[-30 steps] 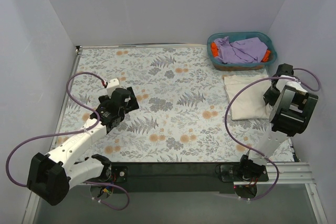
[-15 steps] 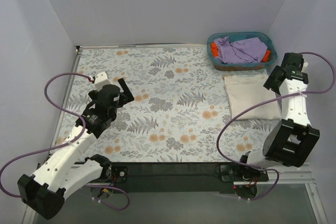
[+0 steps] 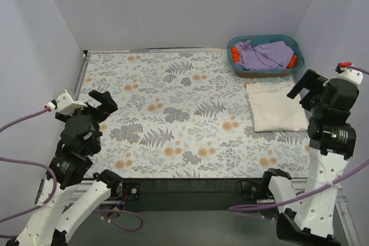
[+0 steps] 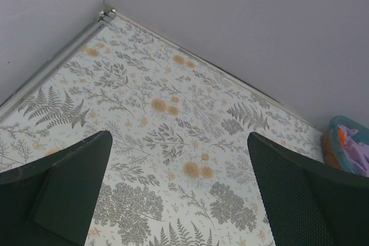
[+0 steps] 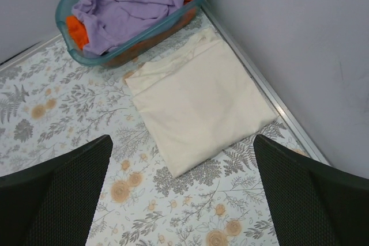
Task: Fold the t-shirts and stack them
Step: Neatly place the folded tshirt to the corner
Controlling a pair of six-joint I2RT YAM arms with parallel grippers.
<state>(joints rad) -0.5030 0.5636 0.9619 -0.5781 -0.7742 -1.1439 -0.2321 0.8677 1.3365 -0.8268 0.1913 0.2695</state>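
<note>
Folded cream shirt [image 5: 202, 102] on the table, both arms raised with nothing held.
Cream shirt lies flat as a rough rectangle at the table's right side, on the floral cover [image 3: 184, 113], one long edge running near the right wall rail. Teal basket [image 5: 61, 8] sits just behind it in the far right corner; whether the two touch is not clear. Purple shirt [image 5: 135, 7] is crumpled inside the basket, on top, with orange cloth [image 5: 75, 27] showing at both ends under it. Right gripper [image 5: 181, 200] is up above the cream shirt, fingers wide apart, gripping nothing. Left gripper [image 4: 179, 200] is up over the table's left side, well apart from all the shirts, fingers also spread and empty, bare floral cover below.
</note>
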